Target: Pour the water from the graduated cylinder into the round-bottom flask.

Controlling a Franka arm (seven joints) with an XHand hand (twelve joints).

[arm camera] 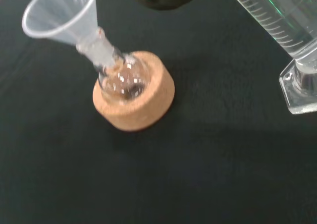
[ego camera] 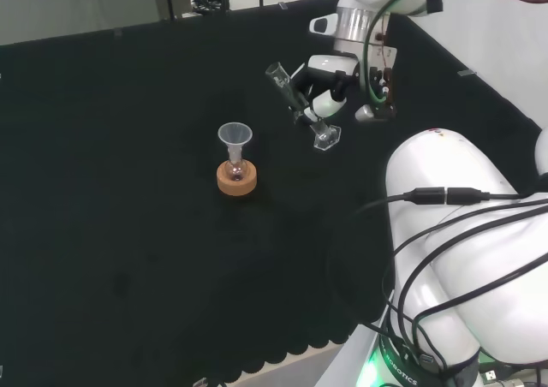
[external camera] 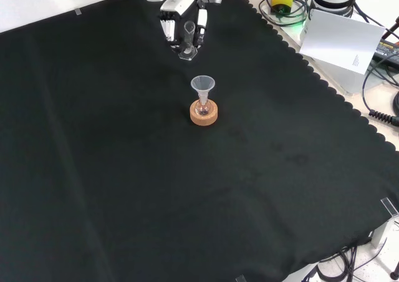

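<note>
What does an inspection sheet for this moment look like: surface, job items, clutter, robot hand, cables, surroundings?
Surface: black cloth over the bench, scalloped edge.
Job's things: graduated cylinder tilted in the robot hand, its base off the cloth; round-bottom flask sits in a cork ring with a clear funnel in its neck.
Clutter: nothing seen on the cloth.
Robot hand: robot hand curled round the cylinder, beside the flask, not over it.
Cables: black cables along the arm's links; coiled cable past the cloth edge.
Surroundings: white card beside the bench.
</note>
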